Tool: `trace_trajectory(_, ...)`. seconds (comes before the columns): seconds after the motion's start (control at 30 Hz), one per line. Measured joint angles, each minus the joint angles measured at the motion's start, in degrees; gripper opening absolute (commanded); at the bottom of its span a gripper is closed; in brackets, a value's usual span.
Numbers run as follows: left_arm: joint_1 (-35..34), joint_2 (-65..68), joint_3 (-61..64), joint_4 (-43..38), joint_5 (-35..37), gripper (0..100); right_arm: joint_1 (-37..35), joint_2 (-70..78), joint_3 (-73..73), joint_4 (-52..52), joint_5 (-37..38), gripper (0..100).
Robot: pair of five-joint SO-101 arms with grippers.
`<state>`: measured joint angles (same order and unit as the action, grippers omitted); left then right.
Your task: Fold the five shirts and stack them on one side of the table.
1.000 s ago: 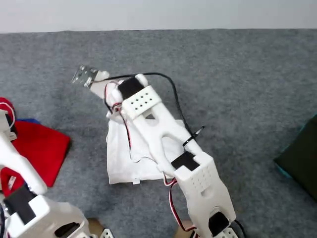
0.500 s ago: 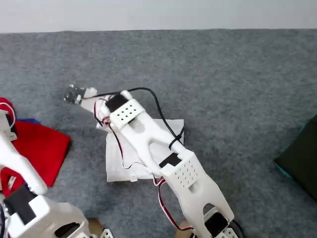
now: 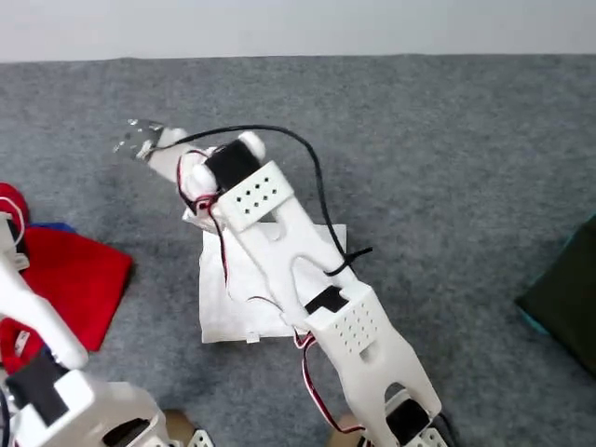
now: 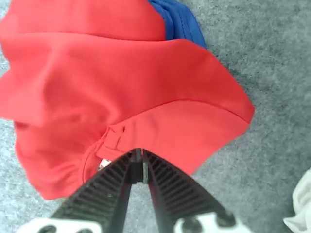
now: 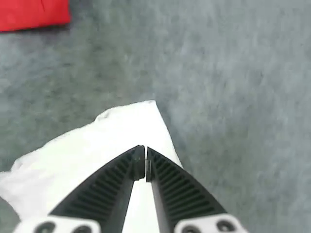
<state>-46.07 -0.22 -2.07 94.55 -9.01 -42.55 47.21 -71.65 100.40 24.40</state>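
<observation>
white shirt (image 3: 265,289) lies folded mid-table, partly hidden under the right arm (image 3: 307,270). right gripper (image 5: 141,166) clenched. left gripper (image 4: 139,167) clenched above red shirt (image 4: 121,82) at left edge, blue shirt (image 4: 177,22) beneath. dark green thing (image 3: 566,296) at right edge.

Soft, even light falls from above on the grey tabletop (image 3: 447,140), bright and free of glare. The right arm (image 3: 279,233) throws only a faint, diffuse shadow beside it. The white shirt (image 5: 97,141) glows almost washed out, and a thin dark shadow hems the red shirt (image 4: 121,77) at its edge.
</observation>
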Motion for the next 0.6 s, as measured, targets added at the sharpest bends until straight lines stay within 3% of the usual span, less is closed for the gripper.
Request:
trace_trajectory(0.2, 0.0, -5.4, 0.0, 2.0, 0.0, 0, 5.6, -7.6, 7.4, 0.1, -9.4, 0.9)
trace_trajectory(0.6, 0.0, -16.4, 12.0, 2.1, 0.0, 0, 6.2, -35.6, 59.3, 0.1, -19.5, 0.9)
